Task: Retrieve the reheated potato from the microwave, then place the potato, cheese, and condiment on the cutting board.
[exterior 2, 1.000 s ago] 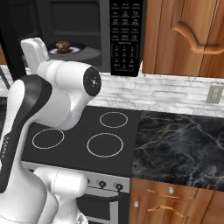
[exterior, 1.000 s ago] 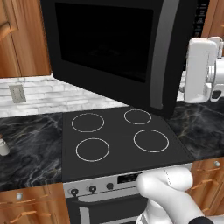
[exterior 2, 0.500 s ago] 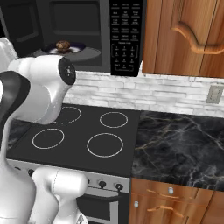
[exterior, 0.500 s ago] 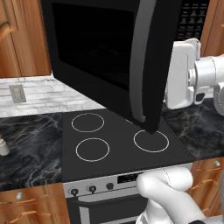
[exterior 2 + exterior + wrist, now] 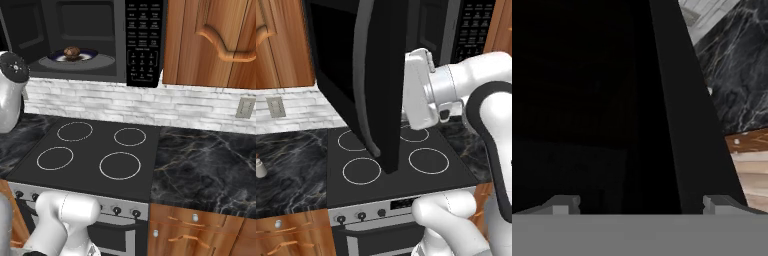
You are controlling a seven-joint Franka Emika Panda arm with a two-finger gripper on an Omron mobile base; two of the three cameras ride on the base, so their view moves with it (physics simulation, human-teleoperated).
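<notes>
The big black microwave's (image 5: 100, 40) wide dark glass door (image 5: 373, 80) has swung from half open a moment ago to standing nearly edge-on out over the stove, and my arm has swept across with it. That opens the cavity, so the retrieval step can begin.

In the right base view, up at eleven o'clock, one small lumpy brown potato (image 5: 72, 52) sits on the round turntable plate (image 5: 100, 61) inside the microwave, well apart from me.

My pincer (image 5: 641, 202) is wide apart, holding nothing; the door's dark inner face stands close in front of the two finger tips (image 5: 562, 204), one at seven o'clock and one at five.

Count so far: one microwave, one potato, one plate. The black glass cooktop (image 5: 90, 150) carries four white burner rings. Along the oven front below, at six o'clock, I make out four small knobs (image 5: 116, 210), though I can't be sure of the tally. One outlet (image 5: 245, 107) sits on the white brick wall at three o'clock. Black marble bench (image 5: 210, 165) runs to the right of the stove.

My judgement: next I clear the door edge and reach in for that potato.
</notes>
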